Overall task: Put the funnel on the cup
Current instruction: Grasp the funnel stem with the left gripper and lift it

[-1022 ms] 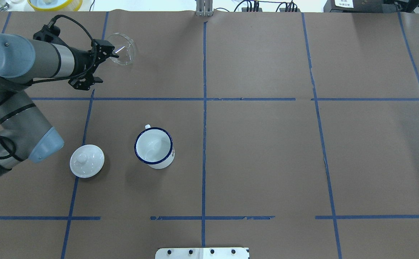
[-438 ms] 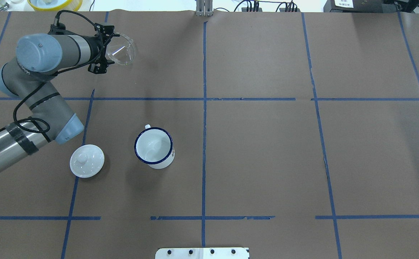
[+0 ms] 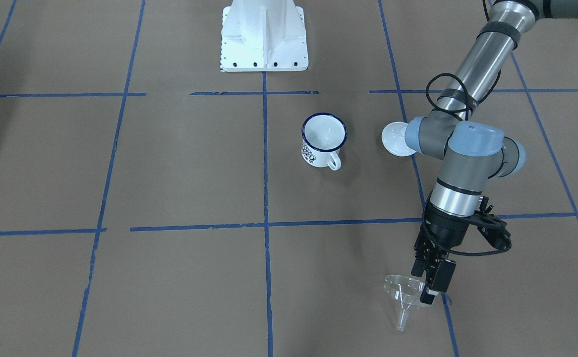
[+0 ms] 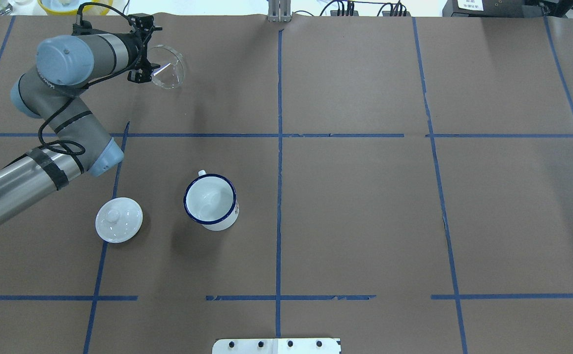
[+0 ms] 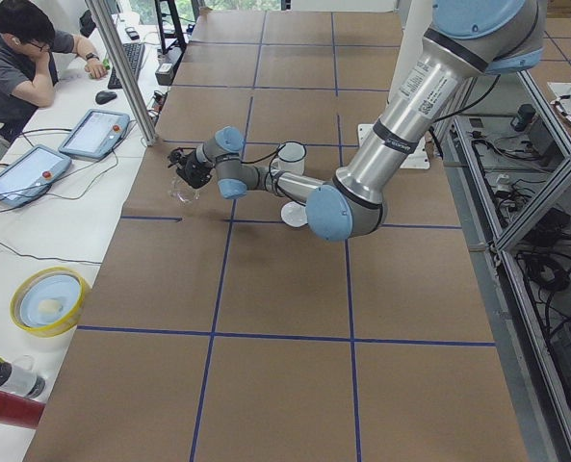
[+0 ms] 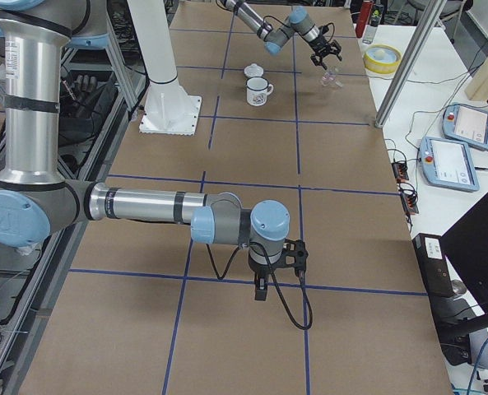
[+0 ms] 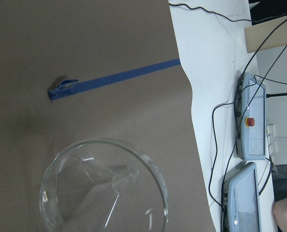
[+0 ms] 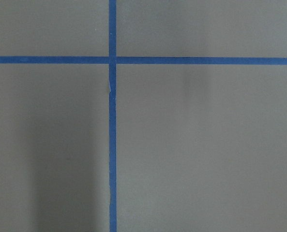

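Beyond the funnel [image 5: 182,188] and table [image 5: 285,385], someone [image 5: 15,67] seemingly sits.

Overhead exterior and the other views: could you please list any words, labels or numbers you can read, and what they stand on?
Nothing can be read for certain.
The white label on the black box, top right of the overhead view: too blurred to read.
The cup's dark side print: no legible words.
Marking on the left arm's silver tube: too small to read.
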